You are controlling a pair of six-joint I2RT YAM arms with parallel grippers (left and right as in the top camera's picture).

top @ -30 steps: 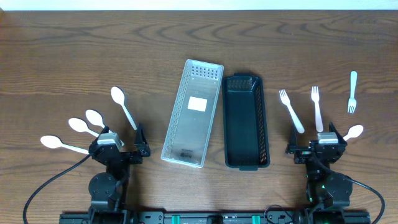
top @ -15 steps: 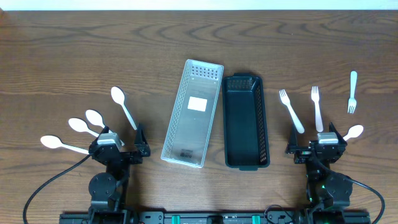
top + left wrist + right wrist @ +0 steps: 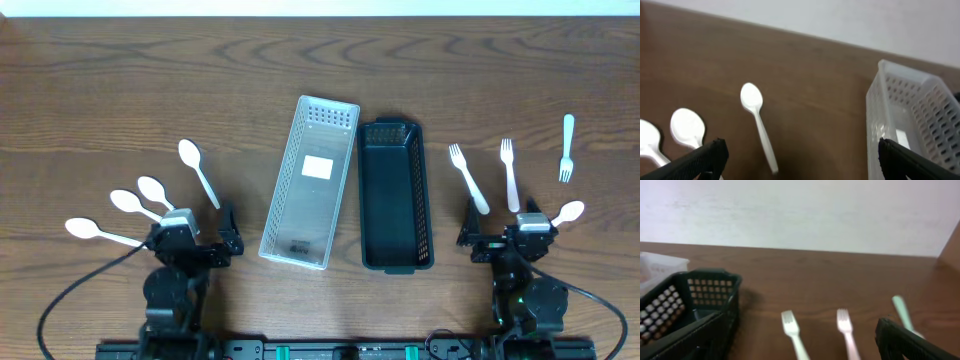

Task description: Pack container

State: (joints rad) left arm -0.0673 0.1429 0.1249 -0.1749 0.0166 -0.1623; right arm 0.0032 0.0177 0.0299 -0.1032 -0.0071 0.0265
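Observation:
A white perforated basket (image 3: 309,182) and a black basket (image 3: 394,195) lie side by side at mid-table, both holding no cutlery. Several white spoons lie at the left: one (image 3: 199,171) nearest the white basket, the others (image 3: 131,203) further left. Two white forks (image 3: 468,178) (image 3: 510,172) (image 3: 567,147), one pale green fork and one spoon (image 3: 568,212) lie at the right. My left gripper (image 3: 190,232) is open and empty just short of the spoons; its wrist view shows a spoon (image 3: 758,122) between the jaws (image 3: 800,170). My right gripper (image 3: 507,228) is open and empty short of the forks (image 3: 792,330) (image 3: 846,329).
The white basket's wall (image 3: 875,120) stands close to my left gripper's right finger. The black basket's end (image 3: 700,292) is close to my right gripper's left finger. A pale wall runs behind the table's far edge.
Both grippers have barely moved. No utensil or basket has moved.

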